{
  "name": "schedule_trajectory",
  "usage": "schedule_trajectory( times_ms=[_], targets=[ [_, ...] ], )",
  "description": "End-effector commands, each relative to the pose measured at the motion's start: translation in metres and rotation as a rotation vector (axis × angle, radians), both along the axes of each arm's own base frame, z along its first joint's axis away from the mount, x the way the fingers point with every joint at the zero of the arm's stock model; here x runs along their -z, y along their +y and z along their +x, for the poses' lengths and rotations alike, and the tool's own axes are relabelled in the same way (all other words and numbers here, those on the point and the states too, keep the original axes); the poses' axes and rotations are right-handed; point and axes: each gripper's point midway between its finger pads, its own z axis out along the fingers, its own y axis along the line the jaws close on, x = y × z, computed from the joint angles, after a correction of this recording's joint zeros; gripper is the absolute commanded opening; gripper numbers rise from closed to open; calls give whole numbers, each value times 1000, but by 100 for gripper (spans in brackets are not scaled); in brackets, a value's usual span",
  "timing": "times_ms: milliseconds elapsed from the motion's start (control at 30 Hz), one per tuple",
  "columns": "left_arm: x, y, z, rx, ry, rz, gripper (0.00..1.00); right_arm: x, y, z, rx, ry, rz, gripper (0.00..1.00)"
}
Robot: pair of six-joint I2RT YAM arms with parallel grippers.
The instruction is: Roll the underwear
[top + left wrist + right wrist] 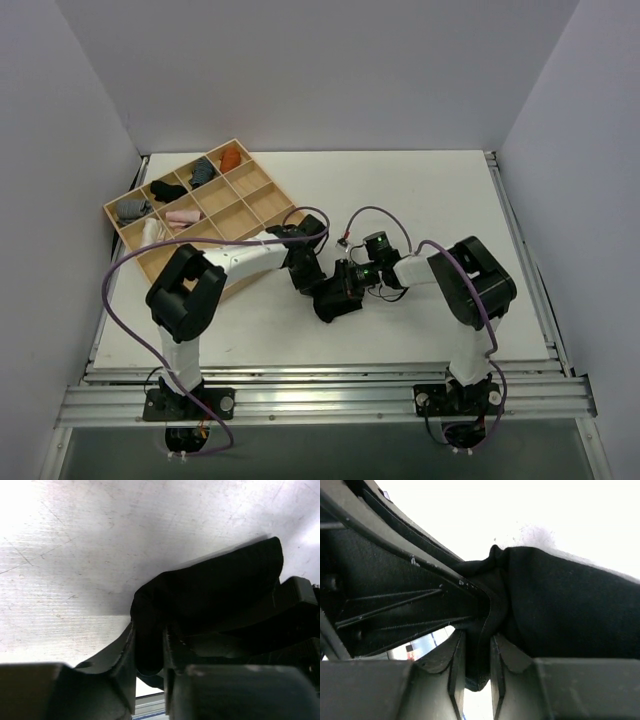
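**Status: both tools pinching the underwear, near side of the tray**

1. My left tool [149, 652] is pressed together on a fold of the underwear [215, 580]. In the left wrist view black cloth fills the narrow gap between the fingers [125, 655] and bulges out beyond their tips.
2. My right tool [477, 660] is likewise nipped on an edge of the same garment. A thin tongue of fabric runs down between its fingers, and the bulk of the cloth sits to one side of them.
3. From above, the two tools meet tip to tip over the garment. It is a bunched dark mass on the white counter [450, 200], just off the near right corner of the wooden tray [250, 190] and apart from it. How far it is rolled I cannot tell.
4. My left forearm crosses over the tray's near edge.
5. Inside the tray, in the compartments toward its left and far sides, are small bundles: grey [130, 208], black [167, 190], pink [183, 215], dark grey [203, 172] and orange [230, 158], the last at the far corner.
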Motion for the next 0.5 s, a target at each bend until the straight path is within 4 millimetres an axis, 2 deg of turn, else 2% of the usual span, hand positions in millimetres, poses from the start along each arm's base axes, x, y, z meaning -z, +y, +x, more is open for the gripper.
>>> schedule_trajectory(
  times_ms=[0, 133, 167, 233, 367, 400, 467],
  targets=[
    [31, 12, -31, 8, 112, 100, 22, 21, -13, -11, -26, -4, -131, 16],
    [33, 17, -36, 0, 128, 131, 16, 8, -20, 0, 31, -54, -190, 27],
    [34, 21, -37, -2, 138, 147, 15, -2, -20, 6, 52, -91, -195, 30],
    [39, 23, -40, 3, 154, 163, 14, -8, -25, 12, 90, -112, -229, 32],
    [45, 27, -46, 6, 174, 193, 13, -31, -33, 20, 143, -192, -260, 43],
    [46, 28, -47, 11, 177, 198, 13, -31, -40, 22, 165, -201, -301, 44],
    [48, 30, -48, 12, 188, 214, 13, -42, -43, 23, 175, -241, -308, 45]
  ],
)
